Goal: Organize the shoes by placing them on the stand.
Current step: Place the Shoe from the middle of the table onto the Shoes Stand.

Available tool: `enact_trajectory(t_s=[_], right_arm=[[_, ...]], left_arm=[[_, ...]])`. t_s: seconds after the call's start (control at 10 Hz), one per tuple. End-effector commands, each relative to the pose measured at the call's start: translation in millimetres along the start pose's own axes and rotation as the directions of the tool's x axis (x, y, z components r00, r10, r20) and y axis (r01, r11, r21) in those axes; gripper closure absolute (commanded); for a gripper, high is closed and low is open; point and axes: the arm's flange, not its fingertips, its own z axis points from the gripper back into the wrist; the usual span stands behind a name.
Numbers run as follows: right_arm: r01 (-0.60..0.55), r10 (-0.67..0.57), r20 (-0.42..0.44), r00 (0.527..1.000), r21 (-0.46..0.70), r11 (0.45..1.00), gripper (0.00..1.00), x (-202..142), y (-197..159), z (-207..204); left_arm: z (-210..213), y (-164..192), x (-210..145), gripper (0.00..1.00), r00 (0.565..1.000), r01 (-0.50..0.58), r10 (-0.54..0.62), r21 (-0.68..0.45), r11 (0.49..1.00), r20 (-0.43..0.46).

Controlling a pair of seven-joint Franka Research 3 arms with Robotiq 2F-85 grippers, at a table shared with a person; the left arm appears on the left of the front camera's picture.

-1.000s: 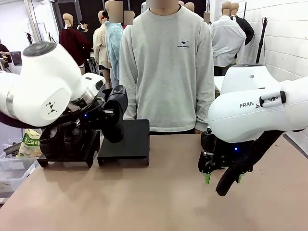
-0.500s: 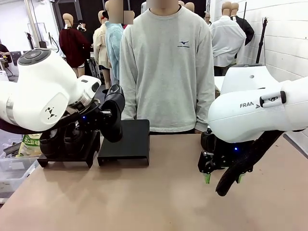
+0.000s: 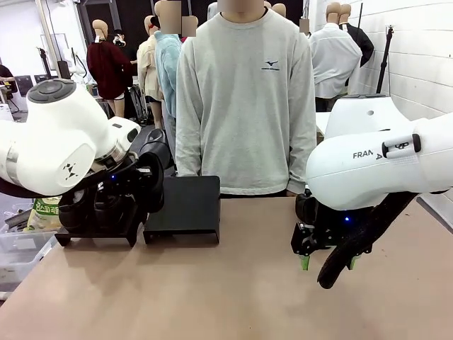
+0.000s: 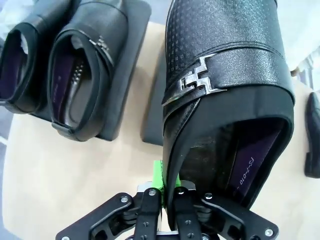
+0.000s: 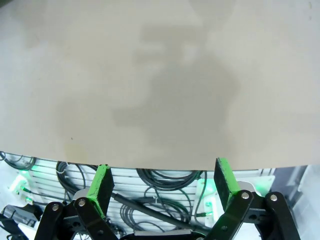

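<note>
Left gripper pinches the heel rim of a black shoe and, since a second ago, has swung it lower and leftward in the front view, from above the empty stand toward that stand's left edge. Two shoes already sit on the other stand at upper left, so a set-down looks close. Right gripper hangs spread at lower right.
</note>
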Motion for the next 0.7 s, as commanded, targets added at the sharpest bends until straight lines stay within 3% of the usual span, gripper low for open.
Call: enact_trajectory(t_s=[0.0, 0.2, 0.6], right_arm=[[-0.004, 0.004, -0.007, 1.000, 0.010, 1.000, 0.00, 0.5, -0.2, 0.8], [-0.004, 0.004, -0.007, 1.000, 0.010, 1.000, 0.00, 0.5, -0.2, 0.8], [-0.004, 0.004, -0.007, 1.000, 0.010, 1.000, 0.00, 0.5, -0.2, 0.8]], left_arm=[[-20.7, -12.5, 10.6, 1.00, 0.999, 0.011, -0.008, 0.060, 0.998, -0.049], [-42.7, -12.9, 15.4, 1.00, 0.993, 0.038, -0.029, 0.079, 0.996, -0.116], [-71.9, -17.5, 22.9, 1.00, 0.995, 0.044, -0.038, 0.055, 0.998, -0.098]])
